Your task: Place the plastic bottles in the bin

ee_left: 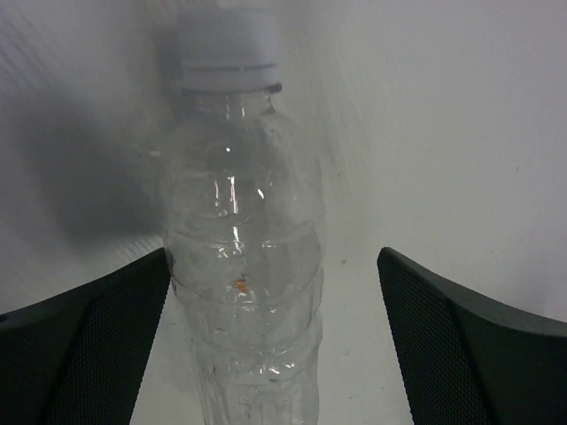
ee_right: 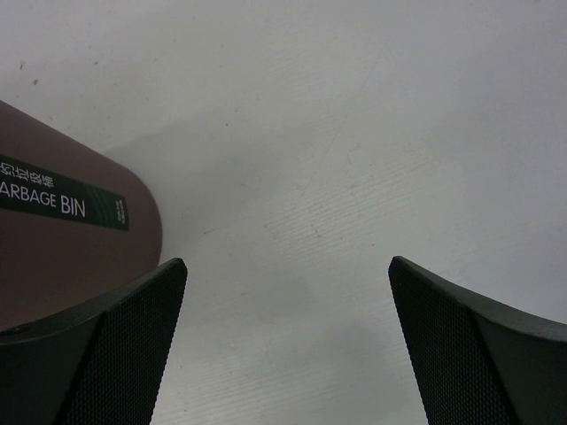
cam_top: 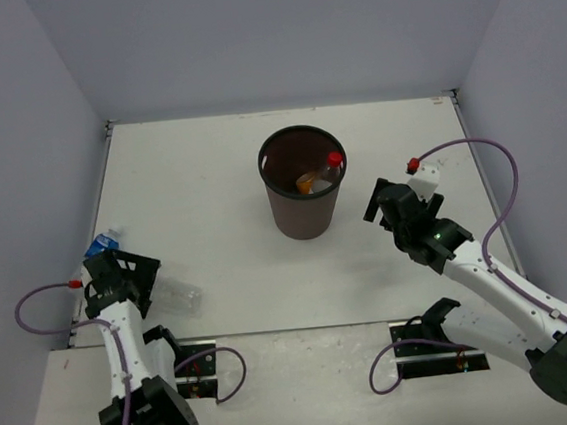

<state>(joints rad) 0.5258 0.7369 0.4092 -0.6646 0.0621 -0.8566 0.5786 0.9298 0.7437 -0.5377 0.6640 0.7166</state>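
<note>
I get soft, even light from overhead across the white tabletop (cam_top: 190, 181). The dark brown round plastic bin (cam_top: 304, 195) throws only a faint shadow around its base. My left wrist feed is dimmer and greyer, with small glints on the clear ribbed plastic bottle (ee_left: 244, 266) and its pale cap (ee_left: 229, 49) out of focus. Beside the bin, the right wrist feed shows a soft shadow and crisp surface grain.

A white table (cam_top: 210, 179) stands between pale grey walls (cam_top: 246, 35).

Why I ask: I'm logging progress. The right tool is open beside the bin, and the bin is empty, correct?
No, the bin is not empty: the top external view shows an orange bottle and a red-capped bottle inside it. The right tool is open beside the bin.
</note>
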